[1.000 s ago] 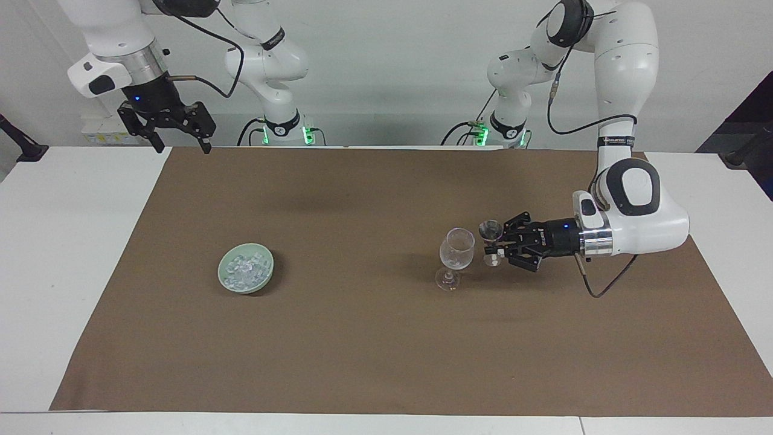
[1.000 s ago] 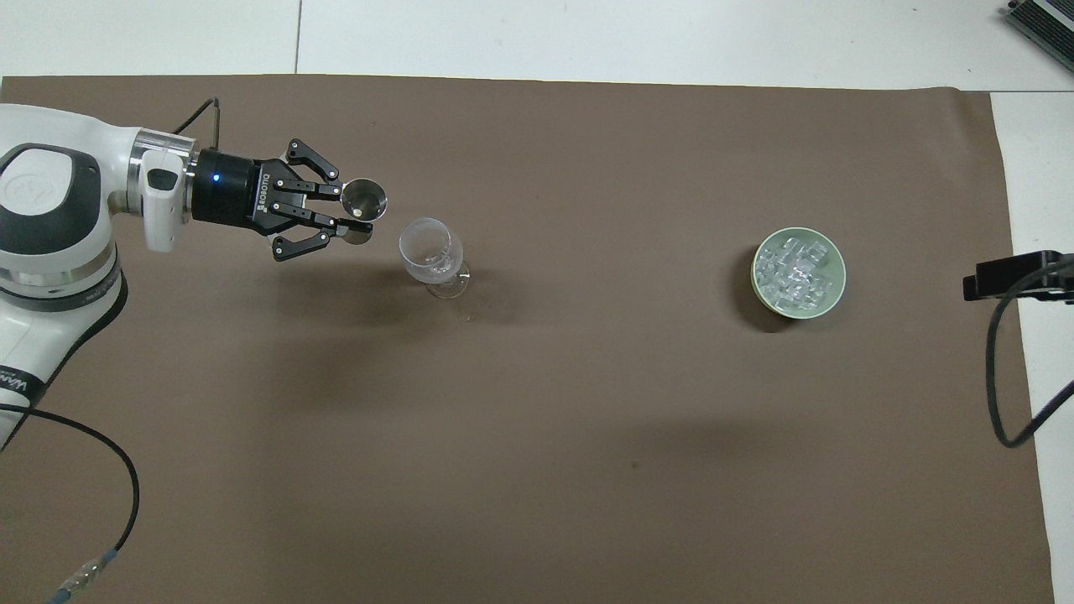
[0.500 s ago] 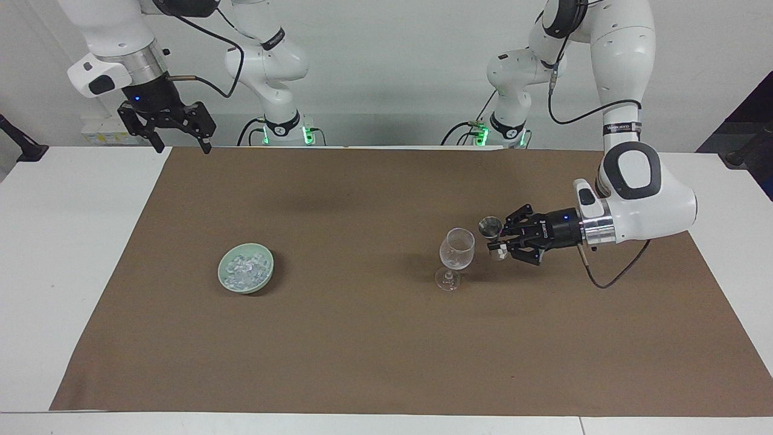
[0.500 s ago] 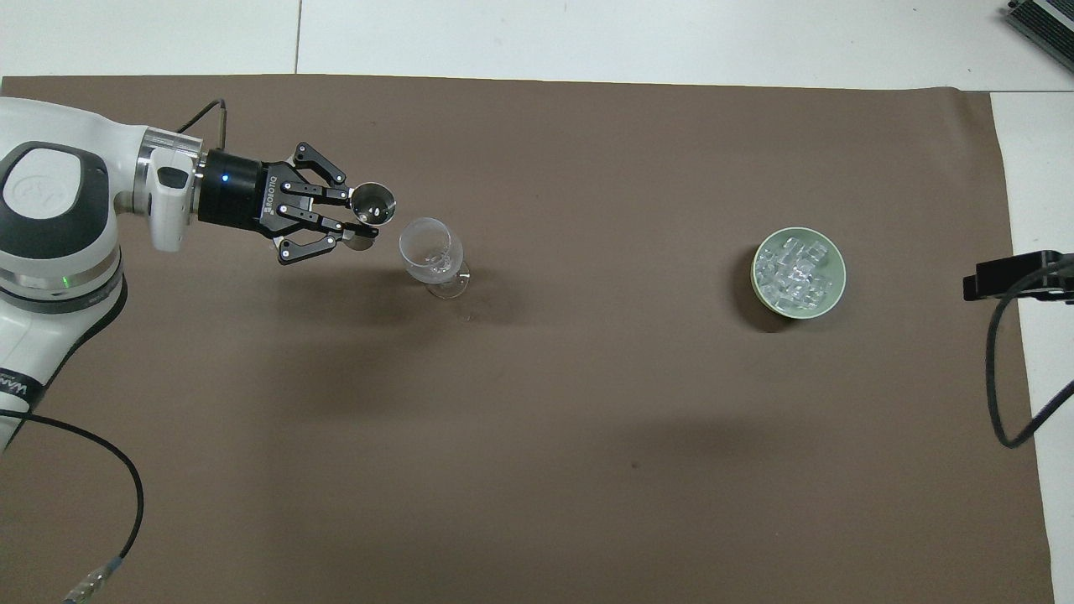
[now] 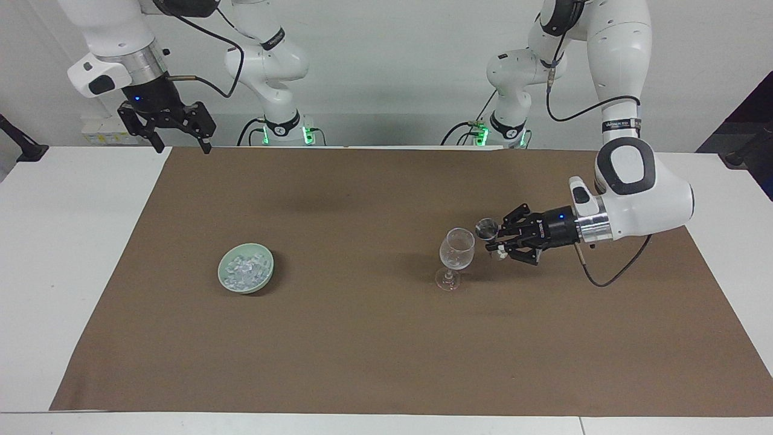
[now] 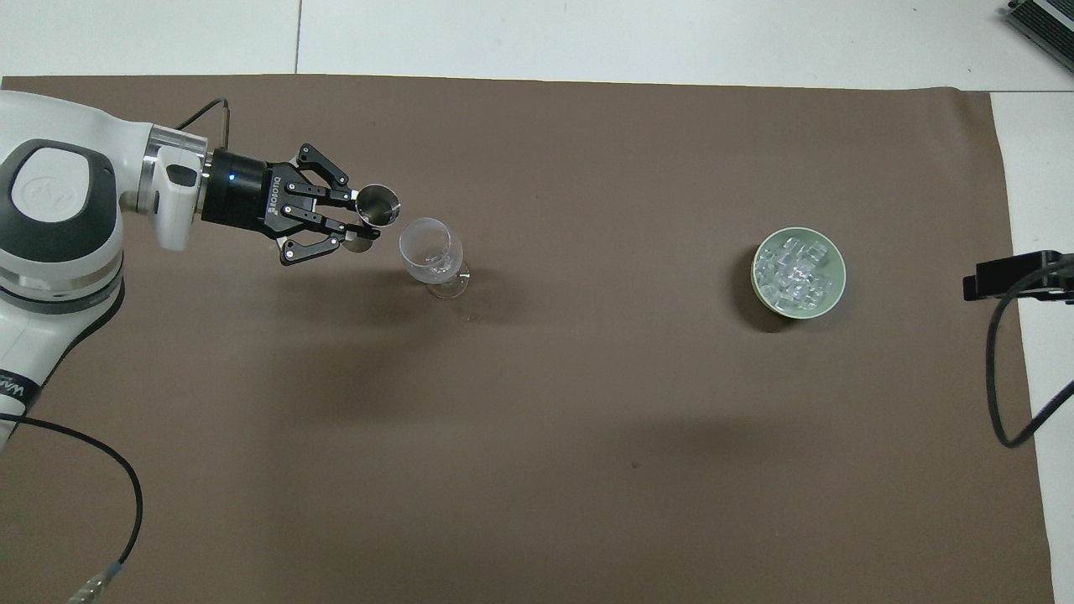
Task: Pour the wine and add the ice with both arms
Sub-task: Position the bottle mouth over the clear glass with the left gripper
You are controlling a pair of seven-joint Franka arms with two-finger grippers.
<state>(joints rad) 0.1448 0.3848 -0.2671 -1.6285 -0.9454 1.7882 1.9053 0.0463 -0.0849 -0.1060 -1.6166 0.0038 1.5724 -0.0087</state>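
Left jaws (image 5: pixel 496 240) grip jigger (image 6: pixel 376 205) beside glass (image 5: pixel 456 248); right jaws (image 5: pixel 179 142) released, seen in both views.

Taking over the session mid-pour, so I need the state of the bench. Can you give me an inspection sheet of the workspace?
Surface: brown mat over a white table.
Job's things: clear stemmed wine glass upright on the mat; pale green bowl of clear whitish ice cubes toward the right arm's end.
Clutter: nothing seen.
Grippers: left gripper shut on a small double-ended metal measuring cup, tipped sideways beside the glass's rim; right gripper open, waiting raised beyond the bowl, near the mat's side edge.
Cables: black cable trailing from the left arm; another by the right.
Surroundings: white wall.
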